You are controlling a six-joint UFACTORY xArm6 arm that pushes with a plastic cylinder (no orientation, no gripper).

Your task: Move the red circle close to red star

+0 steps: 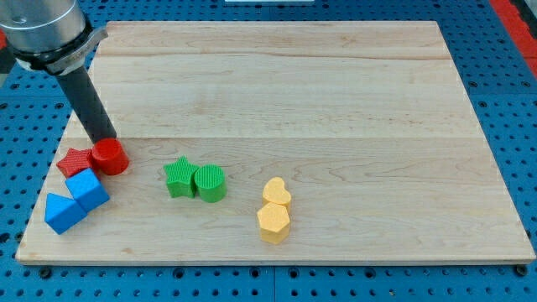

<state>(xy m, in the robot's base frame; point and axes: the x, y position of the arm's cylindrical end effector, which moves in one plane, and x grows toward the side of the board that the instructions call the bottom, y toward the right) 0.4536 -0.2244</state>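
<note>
The red circle lies near the board's left edge, touching the right side of the red star. My tip stands just above the red circle, at its top left edge, touching or nearly touching it. The rod slants up to the view's top left.
Two blue blocks lie just below the red star. A green star and green circle sit mid-board. A yellow heart and yellow hexagon lie to their right. The wooden board rests on a blue pegboard.
</note>
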